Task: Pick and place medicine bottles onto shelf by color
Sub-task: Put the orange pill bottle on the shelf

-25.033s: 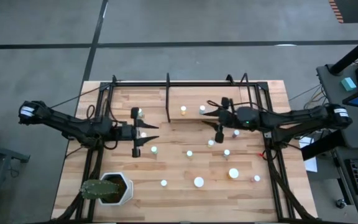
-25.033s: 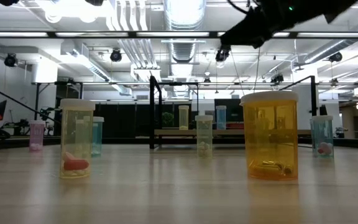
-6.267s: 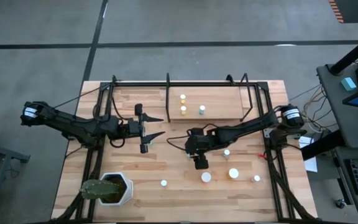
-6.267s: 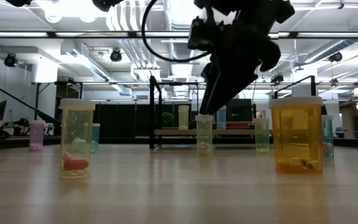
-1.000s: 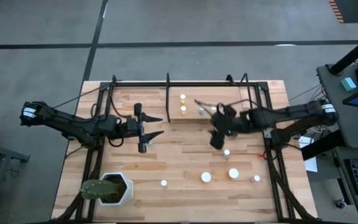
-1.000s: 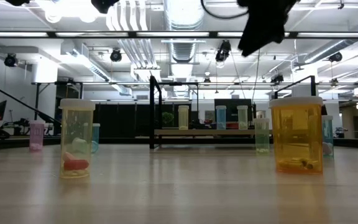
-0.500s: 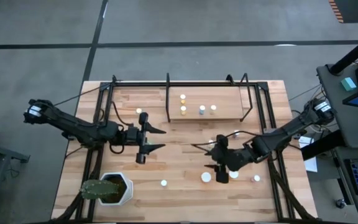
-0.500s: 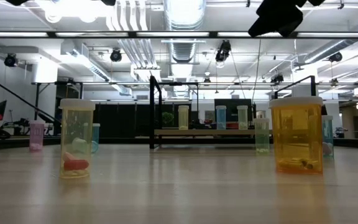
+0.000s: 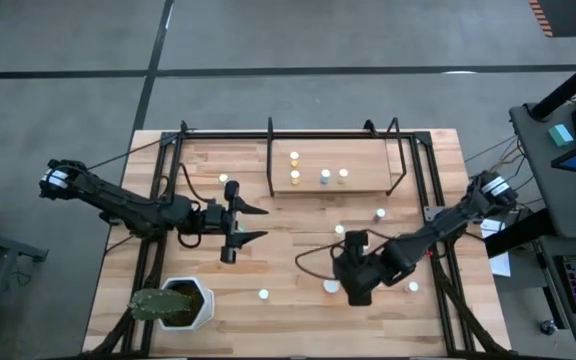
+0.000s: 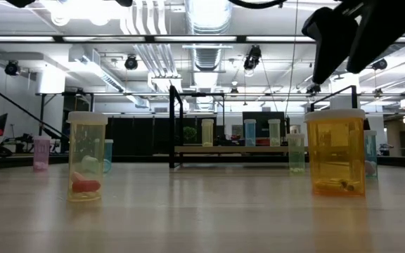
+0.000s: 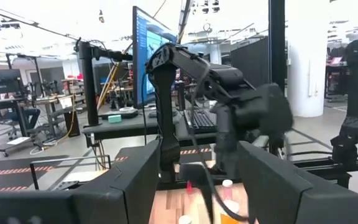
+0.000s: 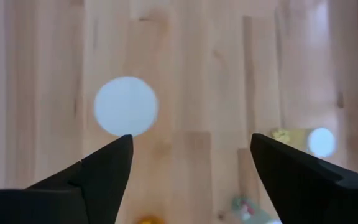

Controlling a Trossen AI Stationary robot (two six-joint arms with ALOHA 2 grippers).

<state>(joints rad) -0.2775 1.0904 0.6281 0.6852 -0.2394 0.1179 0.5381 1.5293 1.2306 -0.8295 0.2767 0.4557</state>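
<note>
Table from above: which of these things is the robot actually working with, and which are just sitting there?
Part of the job:
- medicine bottles, some loose on the table
- four bottles on the shelf
- right tool, open above them
- left tool, waiting

Just lying about:
- plant pot
- black frame bars

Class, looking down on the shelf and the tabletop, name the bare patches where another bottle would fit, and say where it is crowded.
The shelf is bare right of its four bottles. The table is bare between the plant pot and the lone bottle. It is crowded around the right gripper, with bottles close by.
</note>
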